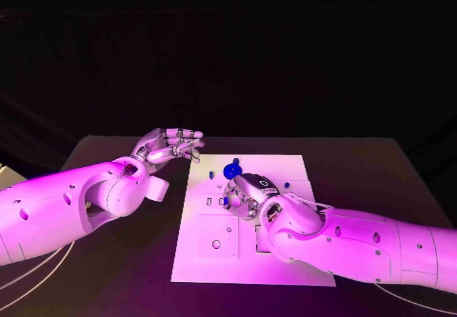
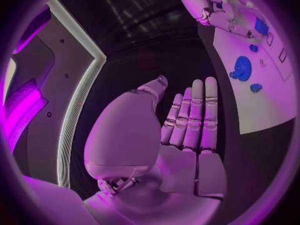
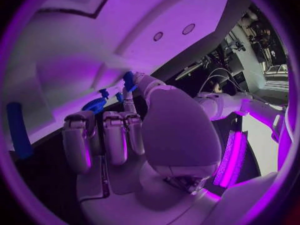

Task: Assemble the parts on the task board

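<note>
Board [image 1: 214,264] white, flat on black desk [image 1: 114,277], centred between both arms. Right hand [image 1: 249,195] low over board's middle, fingers [image 3: 115,135] curled downward toward surface; small blue part [image 3: 129,80] at thumb tip in right wrist view, apparently pinched or pressed there, though grip not fully clear. Left hand [image 1: 170,145] raised off board's far left corner, above desk, fingers [image 2: 197,115] straight and together, palm bare, gripping nothing. Blue disc [image 1: 232,171] on board's far end, just beyond right hand, with tiny blue piece [image 1: 236,160] past it and another blue bit [image 1: 286,183] beside right hand's far side. From left wrist view, same disc [image 2: 242,67] flat on board, smaller blue pieces [image 2: 255,87] nearby, apart from one another. Near half of board bare of parts, showing only empty slots and holes [image 1: 216,244]. Judged early to midway: blue pieces mostly gathered at far end, several recesses unfilled, one part likely being seated now by right hand. Still to come, by this reading: placing remaining loose pieces into open slots. Whether disc already sits in final place, impossible to tell.
</note>
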Robot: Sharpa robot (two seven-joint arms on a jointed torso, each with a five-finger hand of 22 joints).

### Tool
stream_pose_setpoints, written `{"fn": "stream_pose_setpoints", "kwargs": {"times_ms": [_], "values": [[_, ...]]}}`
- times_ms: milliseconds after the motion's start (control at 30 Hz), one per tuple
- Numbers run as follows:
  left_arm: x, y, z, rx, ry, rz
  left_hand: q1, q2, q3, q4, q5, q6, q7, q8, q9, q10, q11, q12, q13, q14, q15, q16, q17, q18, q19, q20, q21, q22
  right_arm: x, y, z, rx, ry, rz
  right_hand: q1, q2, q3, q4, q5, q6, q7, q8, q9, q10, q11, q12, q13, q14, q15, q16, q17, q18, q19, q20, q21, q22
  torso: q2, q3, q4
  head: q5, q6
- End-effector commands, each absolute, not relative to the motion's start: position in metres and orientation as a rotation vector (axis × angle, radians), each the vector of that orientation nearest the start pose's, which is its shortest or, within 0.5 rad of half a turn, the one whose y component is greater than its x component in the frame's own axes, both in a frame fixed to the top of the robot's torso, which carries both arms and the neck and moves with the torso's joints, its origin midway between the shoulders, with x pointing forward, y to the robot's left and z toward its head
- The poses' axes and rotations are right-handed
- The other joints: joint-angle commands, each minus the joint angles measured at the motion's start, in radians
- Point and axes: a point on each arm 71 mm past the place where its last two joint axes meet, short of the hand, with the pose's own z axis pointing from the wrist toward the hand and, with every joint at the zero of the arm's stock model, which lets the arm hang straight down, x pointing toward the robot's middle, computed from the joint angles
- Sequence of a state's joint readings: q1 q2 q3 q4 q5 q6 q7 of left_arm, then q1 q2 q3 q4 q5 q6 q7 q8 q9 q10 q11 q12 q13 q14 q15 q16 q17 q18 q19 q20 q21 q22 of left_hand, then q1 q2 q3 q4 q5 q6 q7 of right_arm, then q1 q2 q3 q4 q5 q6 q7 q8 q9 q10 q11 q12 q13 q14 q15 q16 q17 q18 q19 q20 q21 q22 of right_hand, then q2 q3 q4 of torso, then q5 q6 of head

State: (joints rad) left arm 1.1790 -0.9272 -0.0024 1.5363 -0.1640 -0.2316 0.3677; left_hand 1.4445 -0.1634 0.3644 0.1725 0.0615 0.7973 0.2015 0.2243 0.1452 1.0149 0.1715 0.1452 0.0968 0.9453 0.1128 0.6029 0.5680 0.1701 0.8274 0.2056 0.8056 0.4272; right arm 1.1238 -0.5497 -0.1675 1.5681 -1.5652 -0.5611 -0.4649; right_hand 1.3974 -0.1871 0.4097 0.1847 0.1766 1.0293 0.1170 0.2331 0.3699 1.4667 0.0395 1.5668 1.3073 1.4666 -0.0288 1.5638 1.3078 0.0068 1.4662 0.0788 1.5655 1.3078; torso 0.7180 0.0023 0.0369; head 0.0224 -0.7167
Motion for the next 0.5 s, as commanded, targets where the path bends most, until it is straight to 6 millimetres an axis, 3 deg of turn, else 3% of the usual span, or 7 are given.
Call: {"fn": "stream_pose_setpoints", "kwargs": {"times_ms": [33, 500], "values": [[0.4843, 0.2386, -0.1708, -0.942, 1.482, -1.538, 0.002, -0.003, 0.007, -0.001, -0.004, -0.005, 0.034, 0.004, 0.001, -0.006, 0.000, 0.006, 0.000, -0.003, -0.005, 0.004, 0.002, 0.013, 0.006, -0.002, 0.005, 0.002, 0.4276, -0.0612, -0.2396, -0.088, 1.639, 0.679, -0.013, 0.000, 0.000, 0.008, -0.003, -0.007, 0.001, -0.001, 0.000, 0.104, -0.001, 0.004, 0.264, 0.099, -0.002, -0.001, 0.240, -0.007, 0.105, -0.004, 0.005, 0.263, 0.000, -0.0005, -0.0015, 0.001, 0.002], [0.4844, 0.2391, -0.1710, -0.938, 1.486, -1.531, 0.014, -0.003, 0.016, -0.008, -0.003, -0.005, 0.034, 0.006, 0.001, -0.008, 0.000, 0.008, -0.001, -0.009, -0.005, 0.010, 0.003, 0.013, 0.004, -0.003, 0.011, 0.005, 0.4286, -0.0614, -0.2416, -0.111, 1.646, 0.662, -0.030, -0.013, -0.004, 0.017, -0.026, -0.029, 0.009, -0.009, -0.004, 0.104, 0.006, 0.004, 0.264, 0.098, 0.004, -0.002, 0.236, -0.007, 0.105, 0.000, 0.005, 0.263, 0.000, 0.0004, -0.0004, 0.003, 0.001]]}}
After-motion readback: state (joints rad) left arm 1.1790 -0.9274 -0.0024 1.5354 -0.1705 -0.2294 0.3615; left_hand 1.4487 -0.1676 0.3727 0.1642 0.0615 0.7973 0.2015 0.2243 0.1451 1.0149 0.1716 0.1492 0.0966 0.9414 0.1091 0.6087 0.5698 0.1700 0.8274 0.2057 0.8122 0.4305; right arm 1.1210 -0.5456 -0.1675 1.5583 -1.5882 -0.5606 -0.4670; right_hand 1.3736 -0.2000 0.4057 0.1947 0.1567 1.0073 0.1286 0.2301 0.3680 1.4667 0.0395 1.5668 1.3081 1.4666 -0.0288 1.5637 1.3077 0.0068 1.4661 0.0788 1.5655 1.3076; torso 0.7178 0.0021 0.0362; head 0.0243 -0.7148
